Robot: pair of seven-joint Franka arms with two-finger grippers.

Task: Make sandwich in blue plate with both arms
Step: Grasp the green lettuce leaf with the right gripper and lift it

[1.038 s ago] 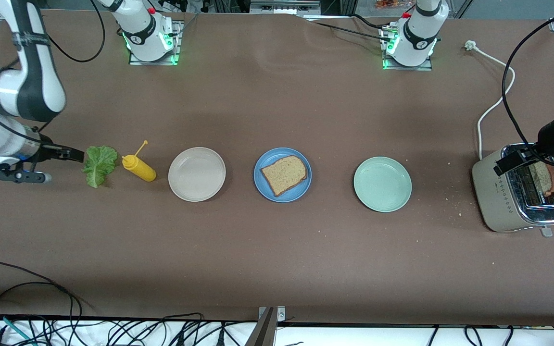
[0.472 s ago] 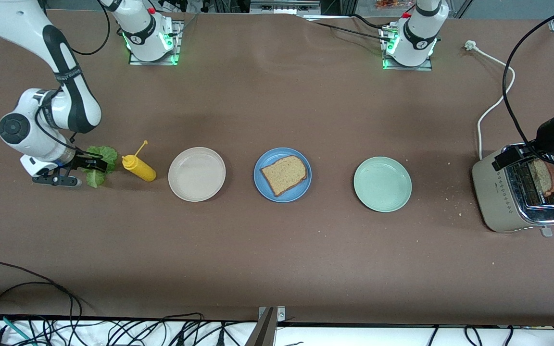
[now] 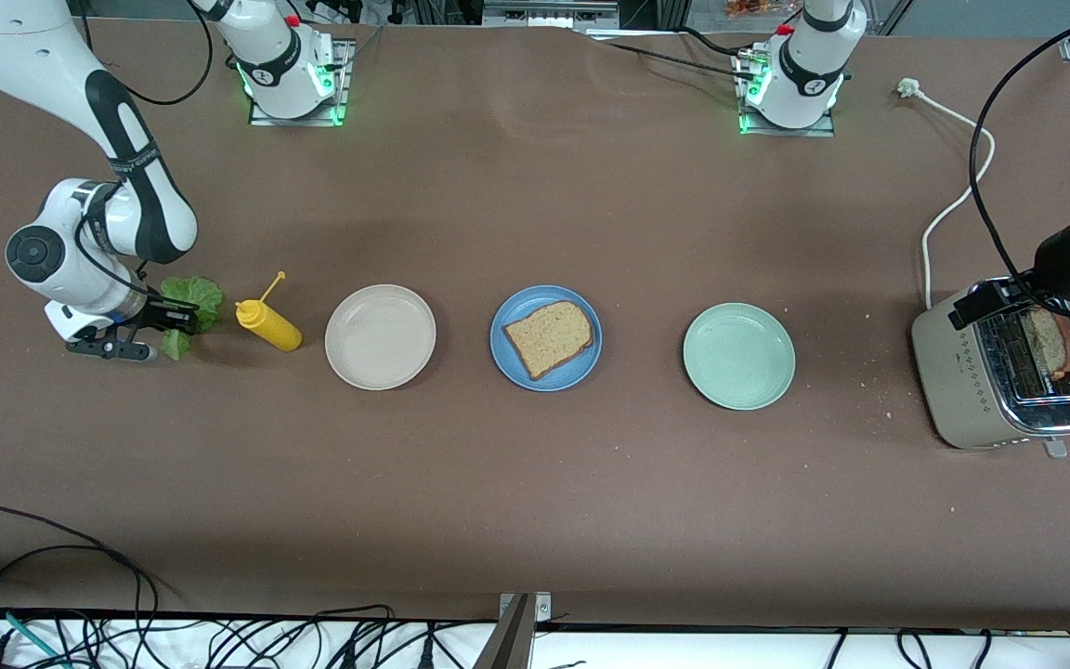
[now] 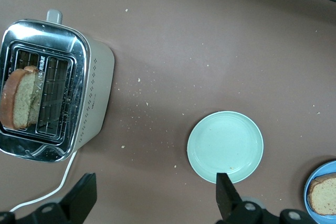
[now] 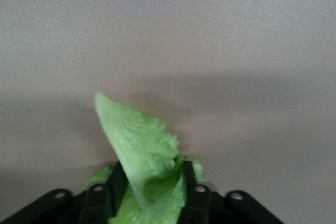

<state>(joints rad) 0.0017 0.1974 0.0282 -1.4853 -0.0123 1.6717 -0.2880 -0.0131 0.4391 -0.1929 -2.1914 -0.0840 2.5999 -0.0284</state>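
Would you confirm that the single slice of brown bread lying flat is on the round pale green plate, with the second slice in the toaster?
Not quite: the front view shows the flat slice of brown bread on the round blue plate; the round pale green plate holds nothing. The second slice is indeed in the silver toaster.

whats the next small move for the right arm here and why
Probably finish closing on the lettuce leaf, then lift it straight up. The right pincer has its fingers on either side of the leaf, which bunches up between them, but they are still closing on it. The blue plate holds only one bread slice, ready for lettuce. The left pincer waits open above the table near the toaster.
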